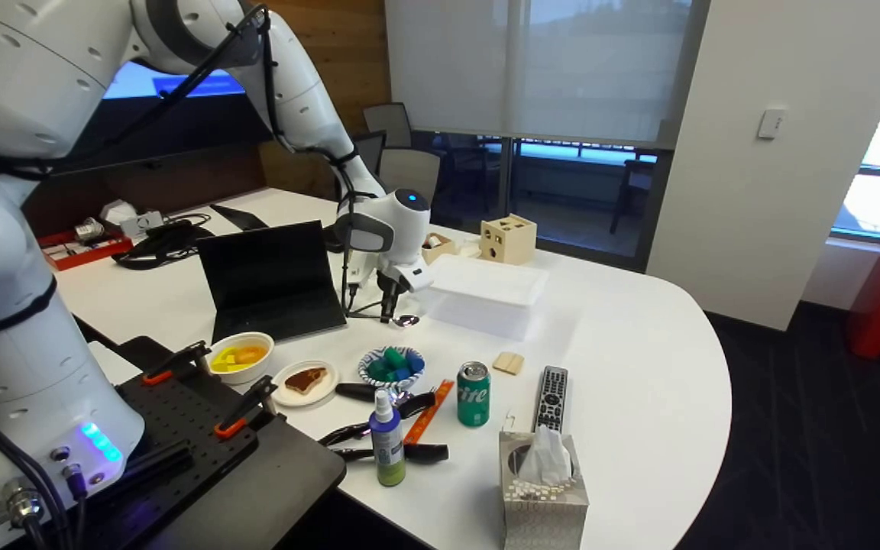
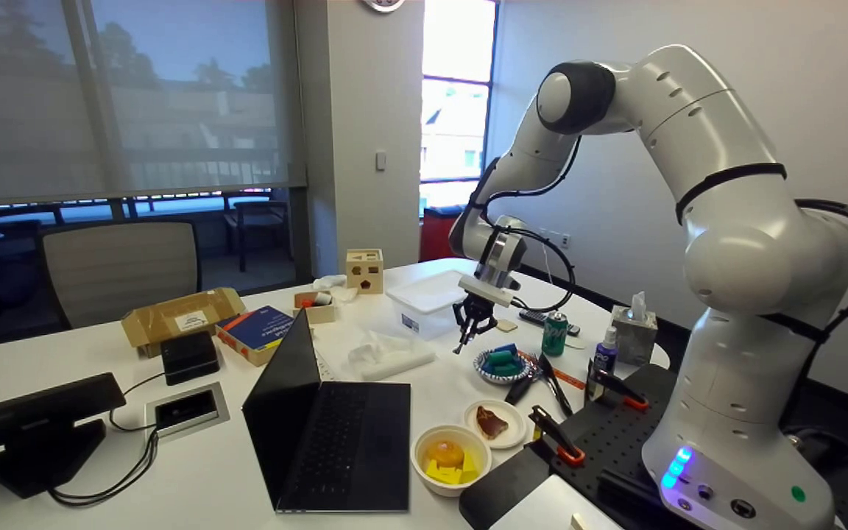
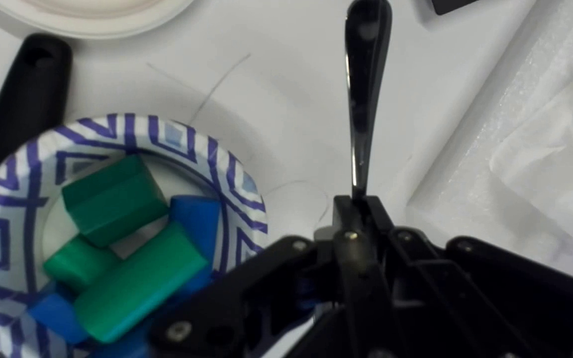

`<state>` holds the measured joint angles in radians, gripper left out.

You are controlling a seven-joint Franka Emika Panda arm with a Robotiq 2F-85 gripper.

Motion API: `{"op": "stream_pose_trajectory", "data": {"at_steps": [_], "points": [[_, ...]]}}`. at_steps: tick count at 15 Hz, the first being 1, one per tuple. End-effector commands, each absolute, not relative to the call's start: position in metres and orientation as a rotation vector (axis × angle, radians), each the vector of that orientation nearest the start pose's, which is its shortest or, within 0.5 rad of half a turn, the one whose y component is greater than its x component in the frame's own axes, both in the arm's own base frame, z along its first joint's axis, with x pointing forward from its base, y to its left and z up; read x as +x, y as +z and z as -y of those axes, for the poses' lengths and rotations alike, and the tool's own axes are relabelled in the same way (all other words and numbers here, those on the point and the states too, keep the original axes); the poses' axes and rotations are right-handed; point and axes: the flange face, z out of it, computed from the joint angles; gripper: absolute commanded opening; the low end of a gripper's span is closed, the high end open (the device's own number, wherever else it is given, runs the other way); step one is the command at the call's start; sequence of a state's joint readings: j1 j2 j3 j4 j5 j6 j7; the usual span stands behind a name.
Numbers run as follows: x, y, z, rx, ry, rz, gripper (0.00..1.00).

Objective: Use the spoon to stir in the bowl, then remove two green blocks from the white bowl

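The black two-fingered tool [image 3: 359, 203] is clamped around the handle of a shiny metal spoon [image 3: 364, 84], holding it over the smooth white desk [image 1: 638, 367] — just beside, and apart from, the round blue-and-purple patterned white bowl [image 3: 167, 141]. In the wrist view, three chunky green blocks [image 3: 140, 283] show inside that bowl, among bright blue blocks [image 3: 196, 219]; one green piece is long and rounded and lies at a slant. In both exterior views, a round white plate [image 2: 518, 427] carrying a brown wedge-shaped piece [image 2: 490, 423] sits near the patterned bowl. Beside the plate is a plain white bowl [image 1: 253, 374] with yellow pieces [image 2: 442, 475] and a round orange thing [image 2: 444, 453] in it. A green metal drink can [image 1: 473, 394] stands upright near the patterned bowl — on the opposite side from the plate. The black open laptop [image 2: 354, 442] stands near the plain white bowl.
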<state>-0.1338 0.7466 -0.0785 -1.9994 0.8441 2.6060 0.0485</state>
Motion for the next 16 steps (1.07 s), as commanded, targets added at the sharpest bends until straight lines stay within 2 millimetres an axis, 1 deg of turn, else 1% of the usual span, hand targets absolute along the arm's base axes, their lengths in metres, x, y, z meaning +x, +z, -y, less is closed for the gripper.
{"op": "stream_pose_trajectory", "data": {"at_steps": [1,5,9,14,15,16], "points": [[0.577,0.064,0.137,-2.552,0.127,-1.328,0.02],[0.603,0.040,0.137,-2.663,0.180,-1.320,0.02],[0.621,0.012,0.134,-2.716,0.222,-1.299,0.02],[0.630,0.001,0.135,-2.756,0.229,-1.303,0.02],[0.631,0.000,0.135,-2.759,0.233,-1.298,0.32],[0.632,-0.001,0.134,-2.756,0.237,-1.292,0.34]]}}
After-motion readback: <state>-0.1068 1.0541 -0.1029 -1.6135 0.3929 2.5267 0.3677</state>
